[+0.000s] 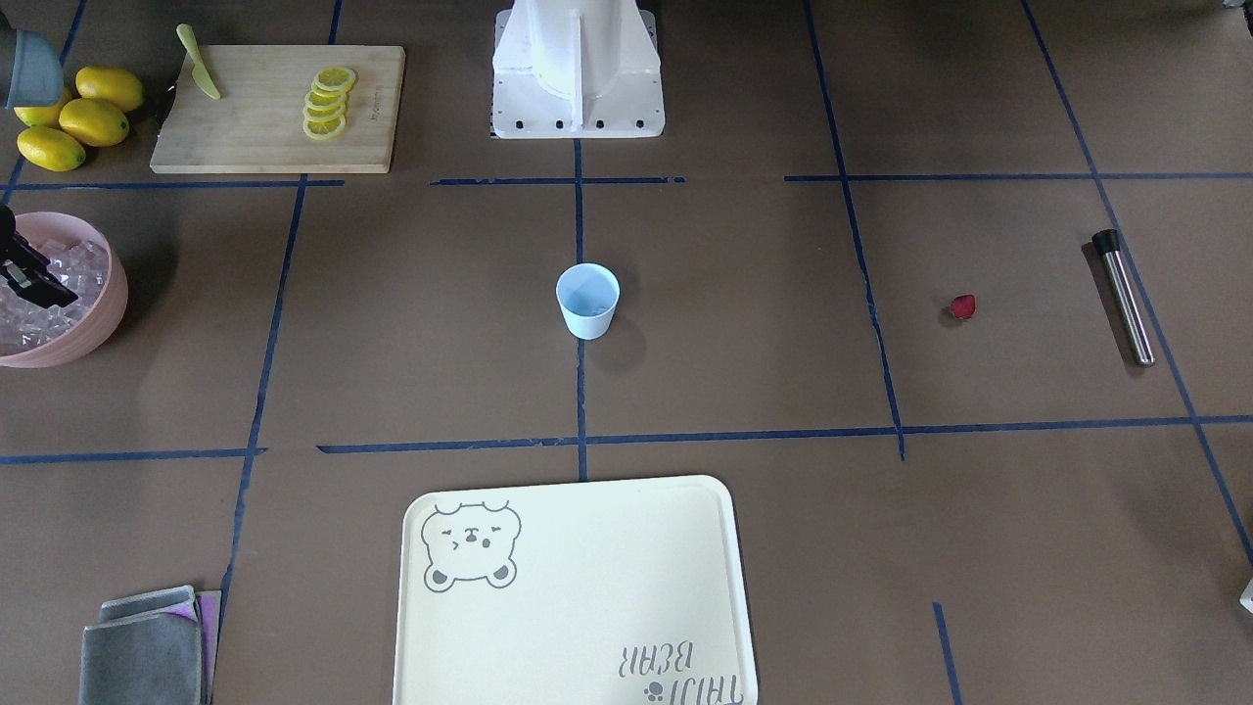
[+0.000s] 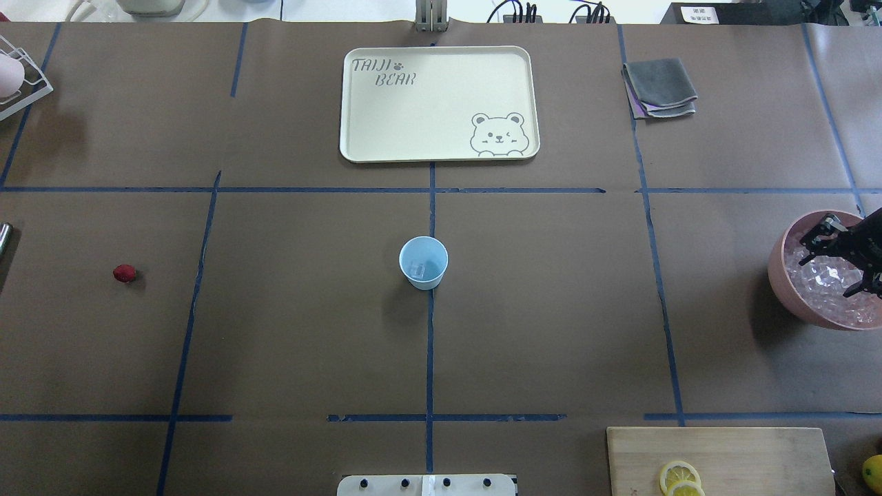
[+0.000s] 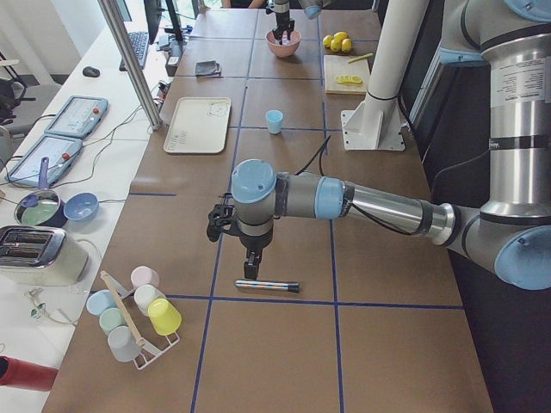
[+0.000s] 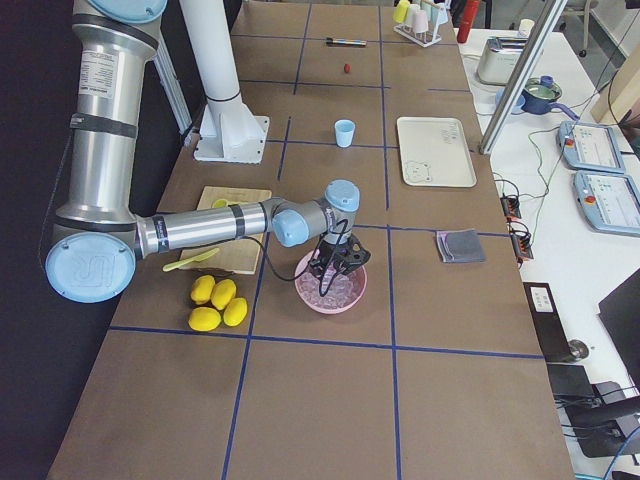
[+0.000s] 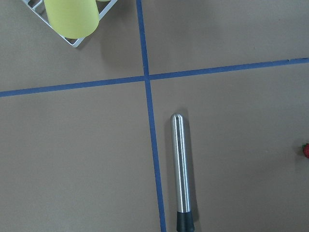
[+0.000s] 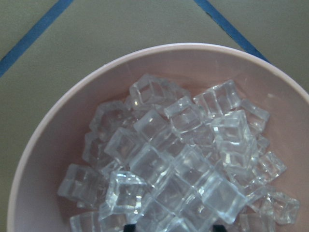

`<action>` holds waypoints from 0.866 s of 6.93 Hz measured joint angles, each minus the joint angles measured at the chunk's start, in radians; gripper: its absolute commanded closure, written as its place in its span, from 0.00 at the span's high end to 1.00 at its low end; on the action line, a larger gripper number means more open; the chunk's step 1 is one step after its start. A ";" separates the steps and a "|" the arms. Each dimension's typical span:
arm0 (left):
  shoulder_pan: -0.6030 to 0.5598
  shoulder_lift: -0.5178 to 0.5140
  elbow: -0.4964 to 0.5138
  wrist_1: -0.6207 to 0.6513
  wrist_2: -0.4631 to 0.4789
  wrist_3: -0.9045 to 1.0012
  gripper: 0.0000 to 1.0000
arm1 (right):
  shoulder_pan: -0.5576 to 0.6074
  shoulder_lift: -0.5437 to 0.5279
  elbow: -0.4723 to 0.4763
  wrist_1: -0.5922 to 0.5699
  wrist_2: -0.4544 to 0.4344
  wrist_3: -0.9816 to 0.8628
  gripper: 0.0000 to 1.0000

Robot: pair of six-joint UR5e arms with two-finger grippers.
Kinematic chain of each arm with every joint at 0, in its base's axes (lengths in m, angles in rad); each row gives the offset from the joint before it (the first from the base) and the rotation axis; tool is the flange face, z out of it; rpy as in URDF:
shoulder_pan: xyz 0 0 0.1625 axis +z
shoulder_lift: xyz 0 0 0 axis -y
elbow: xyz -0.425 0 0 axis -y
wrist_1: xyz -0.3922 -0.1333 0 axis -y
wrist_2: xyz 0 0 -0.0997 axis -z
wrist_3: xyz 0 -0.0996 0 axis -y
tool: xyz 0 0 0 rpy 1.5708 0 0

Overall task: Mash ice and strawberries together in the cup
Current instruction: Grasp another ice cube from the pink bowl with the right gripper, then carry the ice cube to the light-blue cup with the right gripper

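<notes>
Overhead exterior view: the right gripper [image 2: 830, 272] is hovering over the ice [image 2: 847, 310] in the pink bowl [image 2: 778, 275], fingers spread and empty. Aiming for one loose top cube is looking wisest, with the cup [image 2: 423, 262] waiting at counter centre.

Overhead and front views face oppositely, sharing the cup [image 1: 588, 321].

A cream bear tray [image 2: 427, 124] lies flat; seen from overhead, folded grey cloths [image 2: 660, 86] sit near its right side; a pink bowl [image 2: 782, 275] stands well right of it. A wooden board [image 2: 744, 455] bearing lemon slices [image 2: 679, 477] lies at the lower right; a steel muddler [image 1: 1124, 299] lies far to the tray's left.
</notes>
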 measured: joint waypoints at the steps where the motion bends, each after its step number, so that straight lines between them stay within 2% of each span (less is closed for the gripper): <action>1: 0.000 0.000 0.000 0.000 0.000 0.000 1.00 | 0.000 0.000 0.001 0.000 0.001 0.006 0.00; 4: -0.005 0.000 -0.003 0.000 -0.002 0.000 1.00 | 0.002 0.001 0.020 0.001 0.002 0.013 0.00; 6: -0.006 0.000 -0.005 0.001 -0.003 -0.001 1.00 | 0.002 0.009 0.096 0.000 0.005 0.031 0.00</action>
